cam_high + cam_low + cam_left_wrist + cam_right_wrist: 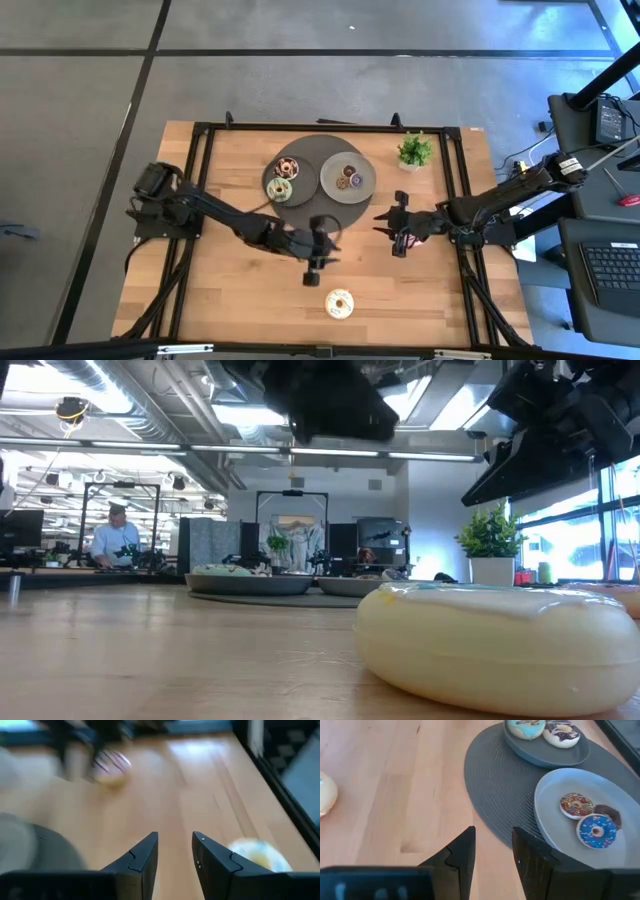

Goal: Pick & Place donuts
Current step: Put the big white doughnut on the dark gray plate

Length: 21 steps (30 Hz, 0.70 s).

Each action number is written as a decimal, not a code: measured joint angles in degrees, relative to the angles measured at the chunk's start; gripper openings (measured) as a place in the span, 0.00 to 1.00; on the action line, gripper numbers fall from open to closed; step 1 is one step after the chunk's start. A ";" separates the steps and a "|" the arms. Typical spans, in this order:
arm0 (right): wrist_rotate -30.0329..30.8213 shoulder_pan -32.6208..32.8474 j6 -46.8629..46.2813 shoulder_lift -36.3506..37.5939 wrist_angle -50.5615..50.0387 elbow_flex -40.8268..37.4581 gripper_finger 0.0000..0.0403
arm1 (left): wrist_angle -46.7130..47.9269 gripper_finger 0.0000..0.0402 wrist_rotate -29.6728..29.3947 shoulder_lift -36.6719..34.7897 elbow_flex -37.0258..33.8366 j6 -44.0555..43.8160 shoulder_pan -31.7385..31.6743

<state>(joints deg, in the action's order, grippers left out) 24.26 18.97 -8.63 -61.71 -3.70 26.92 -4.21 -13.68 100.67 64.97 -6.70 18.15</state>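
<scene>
The cream-white donut (pixel 339 303) lies flat on the wood near the table's near edge, large in the low view (pixel 500 645) and just ahead of my open left gripper (pixel 175 855) (pixel 328 245). A pink donut (pixel 111 767) lies on the table under my right arm. My right gripper (pixel 492 855) (pixel 385 225) is open over bare wood beside the round mat (pixel 495 785). A green donut (pixel 283 190) and a white-and-brown one (pixel 561 734) sit on the dark plate (pixel 270 180). Three tiny donuts (pixel 590 817) lie on the light plate (pixel 365 185).
A small potted plant (pixel 415 150) stands at the far right of the table, beside the light plate. Black frame rails (pixel 452 190) run along the table's sides. Bare wood lies on the table's left half and along its near edge.
</scene>
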 joint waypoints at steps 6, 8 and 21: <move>1.04 -1.36 2.88 0.00 0.06 0.00 0.32 | 3.97 0.28 11.45 8.09 5.87 -0.12 1.12; 1.63 -1.77 3.00 0.00 0.03 0.00 0.32 | 3.88 0.28 12.17 10.36 6.87 -0.35 1.70; 1.70 -2.26 2.83 0.00 -0.01 0.00 0.32 | -1.28 0.25 11.73 17.67 8.50 -6.52 4.02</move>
<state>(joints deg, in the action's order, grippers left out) 25.96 16.71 -5.80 -61.71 -3.70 26.92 -5.50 -1.95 118.34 73.47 -13.23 22.18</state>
